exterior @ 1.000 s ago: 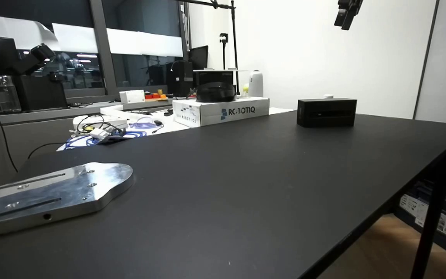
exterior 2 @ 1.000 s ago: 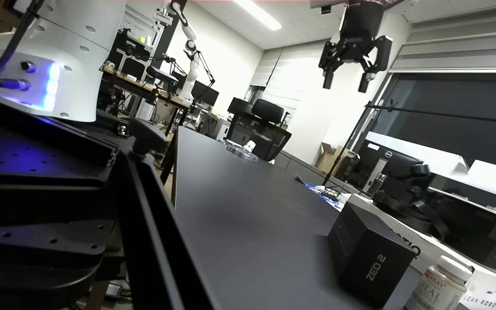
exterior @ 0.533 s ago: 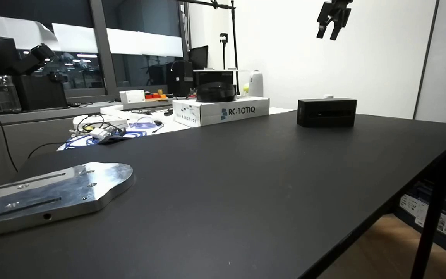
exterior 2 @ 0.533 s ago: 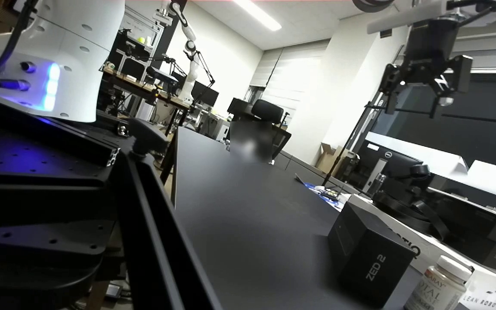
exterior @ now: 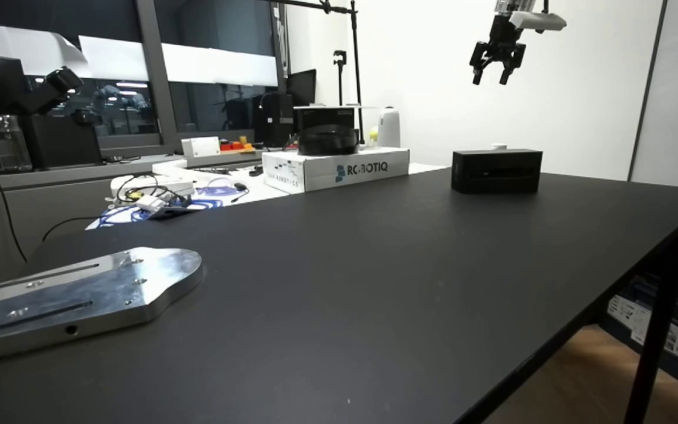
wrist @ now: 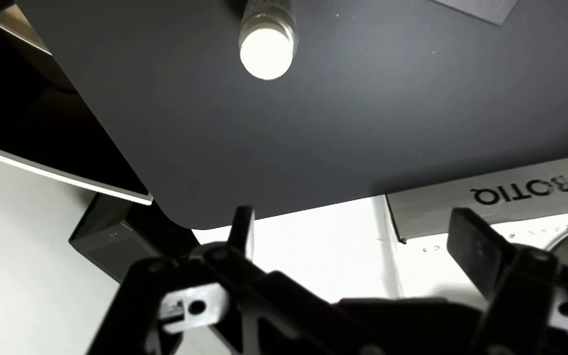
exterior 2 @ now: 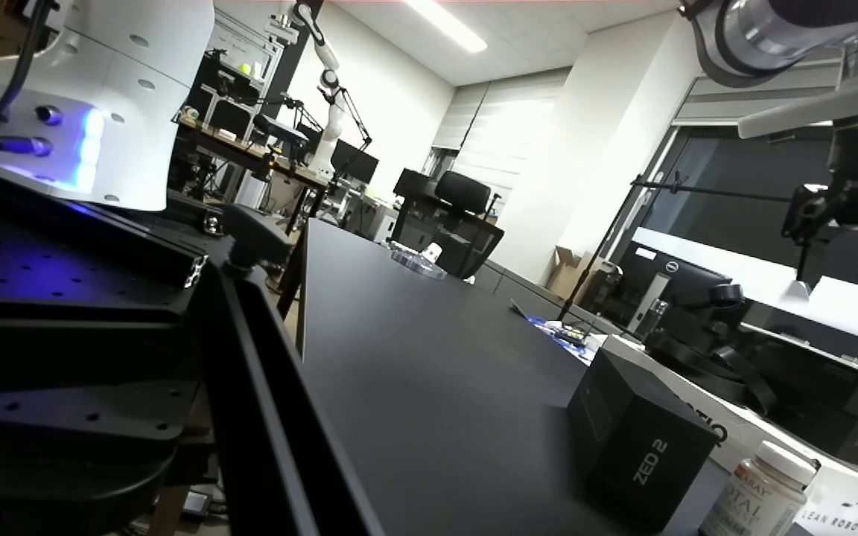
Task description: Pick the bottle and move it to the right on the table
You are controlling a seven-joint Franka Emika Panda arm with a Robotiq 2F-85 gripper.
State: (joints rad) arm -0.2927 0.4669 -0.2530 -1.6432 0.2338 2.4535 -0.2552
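Observation:
The bottle is a small greyish cylinder with a white lid. It stands upright at the lower right of an exterior view (exterior 2: 753, 499), beside the black box. In an exterior view only its white lid (exterior: 499, 146) shows above that box. In the wrist view the bottle (wrist: 267, 47) is at the top middle, on the matte black table (wrist: 190, 128). My gripper (exterior: 490, 81) hangs high above the table, above the black box and bottle. It is open and empty, its fingers wide apart in the wrist view (wrist: 353, 217). In an exterior view the gripper (exterior 2: 851, 290) is partly cut off.
The low black box (exterior 2: 645, 439) stands right beside the bottle; it also shows in an exterior view (exterior: 496, 172). A white Robotiq box (exterior: 356, 168) lies along the table's edge. A silver metal plate (exterior: 92, 288) lies at the near left. Cables (exterior: 162, 197) lie beyond the edge.
My gripper has moved down and left in an exterior view, and right and down in an exterior view, toward the bottle's end of the table. It stays open. The bottle and box have not moved.

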